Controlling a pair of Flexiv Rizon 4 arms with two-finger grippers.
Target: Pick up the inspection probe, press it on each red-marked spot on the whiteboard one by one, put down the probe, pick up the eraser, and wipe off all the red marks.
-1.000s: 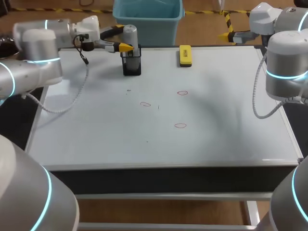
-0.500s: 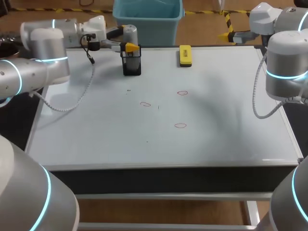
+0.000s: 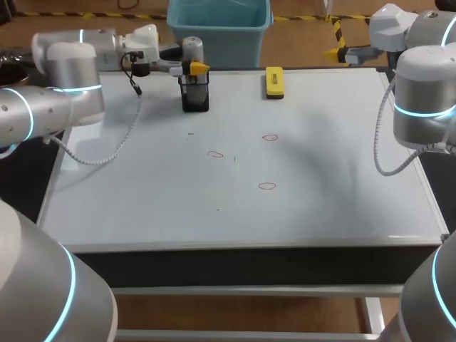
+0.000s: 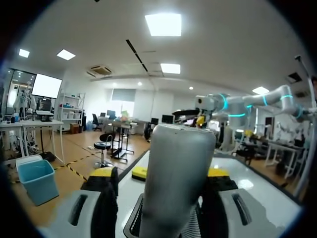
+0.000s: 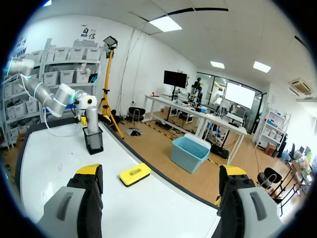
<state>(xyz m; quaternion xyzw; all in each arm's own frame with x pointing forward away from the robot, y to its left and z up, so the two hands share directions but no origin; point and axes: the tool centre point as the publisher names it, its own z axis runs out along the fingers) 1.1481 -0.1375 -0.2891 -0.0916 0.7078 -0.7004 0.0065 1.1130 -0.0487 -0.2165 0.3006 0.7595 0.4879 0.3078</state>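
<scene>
The whiteboard point(image 3: 320, 206) bears a holder point(image 3: 194, 98) containing the probe point(image 3: 192, 48); left tool point(image 3: 191, 63) straddles it, spread; right tool point(image 5: 161, 173) spread.

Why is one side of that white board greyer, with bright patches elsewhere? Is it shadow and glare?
Likely yes. Head view: a soft grey shadow crosses the whiteboard on the right arm's side, and a thin bright streak lies by its front edge. Left wrist view: a ceiling-light reflection shines on the board beside the inspection probe.

Brown floor point(image 5: 153, 144), white walls point(image 5: 143, 64), bright ceiling panels point(image 4: 163, 24), blue bin point(image 3: 217, 28), perhaps office desks point(image 5: 188, 109) beyond.
</scene>
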